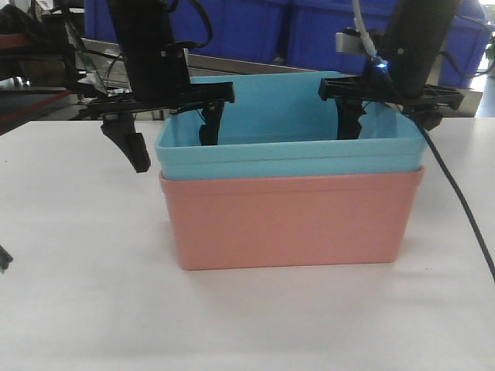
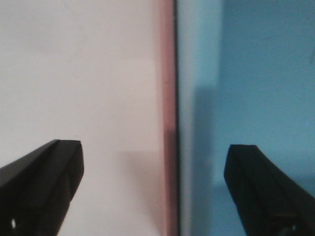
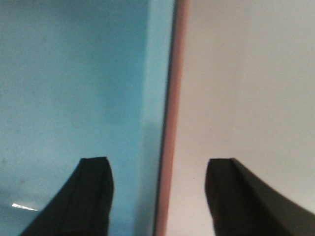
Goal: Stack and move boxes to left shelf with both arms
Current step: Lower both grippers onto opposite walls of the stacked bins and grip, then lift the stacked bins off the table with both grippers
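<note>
Light blue tub (image 1: 290, 143) nested in salmon pink tub (image 1: 290, 220), on white table (image 1: 77, 270). Left gripper (image 1: 172, 151) spread apart, astride the stack's left wall, nothing clamped — right gripper (image 1: 387, 124) likewise spread, astride the right wall.

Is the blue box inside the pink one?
Inside. The blue box sits nested in the pink box, only its top part showing above the pink rim.

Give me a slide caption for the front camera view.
Blue tub nested in pink tub on a white table, two open grippers straddling the side walls.
</note>
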